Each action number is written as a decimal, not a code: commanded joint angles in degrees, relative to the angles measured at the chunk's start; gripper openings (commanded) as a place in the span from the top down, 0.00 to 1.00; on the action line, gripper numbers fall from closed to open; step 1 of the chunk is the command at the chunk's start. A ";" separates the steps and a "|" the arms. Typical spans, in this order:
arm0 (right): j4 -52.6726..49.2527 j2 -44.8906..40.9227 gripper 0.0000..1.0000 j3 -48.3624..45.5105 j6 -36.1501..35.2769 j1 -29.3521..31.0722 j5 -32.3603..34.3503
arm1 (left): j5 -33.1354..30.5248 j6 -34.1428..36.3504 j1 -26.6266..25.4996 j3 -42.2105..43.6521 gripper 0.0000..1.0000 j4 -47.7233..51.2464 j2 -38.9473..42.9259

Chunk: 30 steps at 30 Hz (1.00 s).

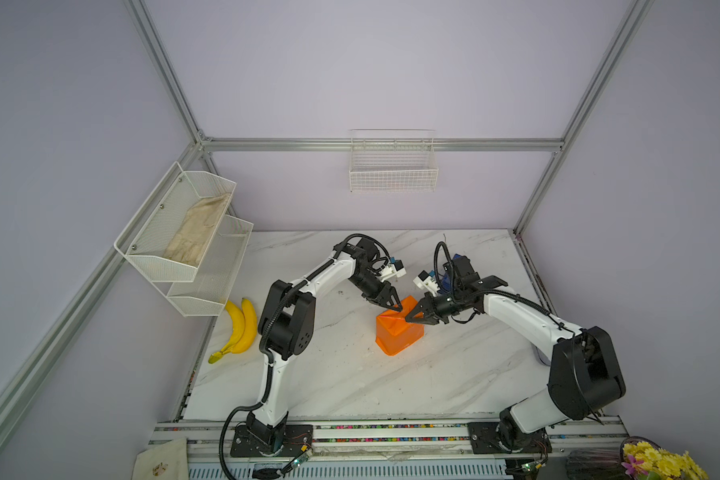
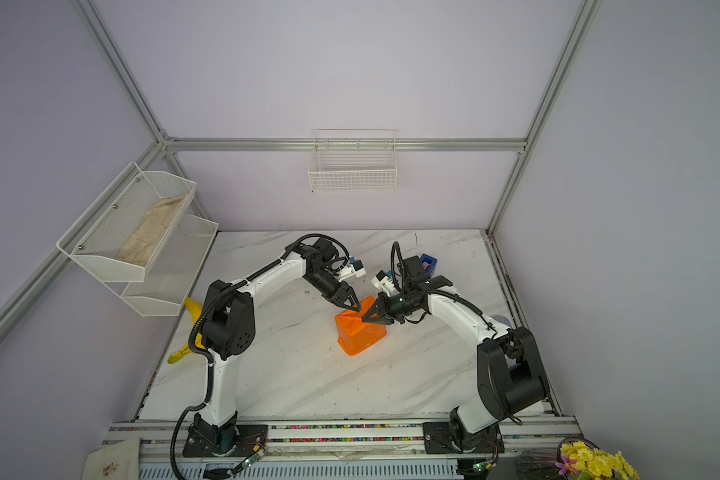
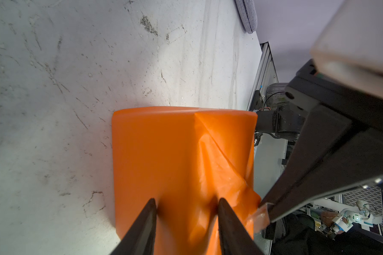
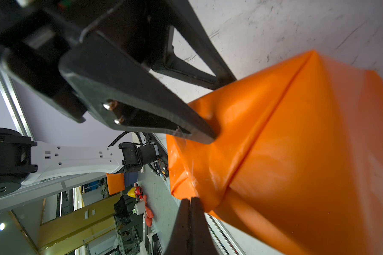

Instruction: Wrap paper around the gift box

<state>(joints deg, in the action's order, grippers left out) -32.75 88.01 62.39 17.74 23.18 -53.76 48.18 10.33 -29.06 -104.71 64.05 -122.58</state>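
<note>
Sitting near the middle of the marble table (image 1: pixel 350 386), in both top views, the paper (image 1: pixel 398 332) (image 2: pixel 358 334) is folded into a blocky orange parcel. The gift box is wholly covered by it and cannot be seen. The left gripper (image 1: pixel 397 308) (image 2: pixel 356 308) reaches in from 11 o'clock of the parcel, its tips meeting the top near the far edge. The right gripper (image 1: pixel 409 319) (image 2: pixel 365 319) reaches in from 3 o'clock, its point touching the parcel just beside the left one. Two bananas (image 1: pixel 240 328) lie at the table's edge at 9 o'clock of the parcel. A blue tape dispenser (image 2: pixel 428 263) stands at 1 o'clock, behind the right wrist.

In the left wrist view, the left gripper (image 3: pixel 186 204) has its jaws apart. Both fingertips (image 3: pixel 150 212) press on the orange top with bare paper (image 3: pixel 164 159) between them and nothing clamped. The right gripper (image 3: pixel 268 209) touches the parcel's edge, with a small clear strip (image 3: pixel 260 217), seemingly tape, at its tip.

In the right wrist view, the right gripper (image 4: pixel 190 201) has its fingers pressed together, the tip against a folded corner of the paper (image 4: pixel 296 154). Whether it pinches anything I cannot tell. The left gripper (image 4: pixel 221 110) is spread, with its nearer finger denting the paper.
</note>
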 commanded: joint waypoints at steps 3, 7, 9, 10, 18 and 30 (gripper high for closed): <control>-0.20 2.06 1.00 0.28 0.74 0.20 1.83 | -6.61 3.58 -0.47 -1.72 0.57 5.12 -1.95; -0.77 2.51 1.00 -0.24 1.39 0.24 3.41 | -6.55 3.73 -0.48 -1.63 0.57 5.08 -1.80; -1.46 2.88 1.00 -0.70 1.52 0.27 4.35 | -6.61 3.72 -0.49 -1.64 0.57 5.11 -1.64; -1.76 2.98 1.00 -0.85 1.56 0.23 4.70 | -6.92 3.69 -0.51 -1.76 0.57 5.12 -1.48; -3.62 3.69 1.00 -1.93 0.39 0.23 6.04 | -10.48 -1.87 2.56 -5.17 0.56 3.77 4.69; -3.63 4.43 1.00 -1.83 0.38 0.27 6.25 | -6.59 -3.40 1.75 -4.51 0.38 0.14 10.26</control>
<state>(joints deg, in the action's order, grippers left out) -32.40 90.02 62.39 19.16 23.11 -52.86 40.49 6.66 -25.12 -105.78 64.84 -111.83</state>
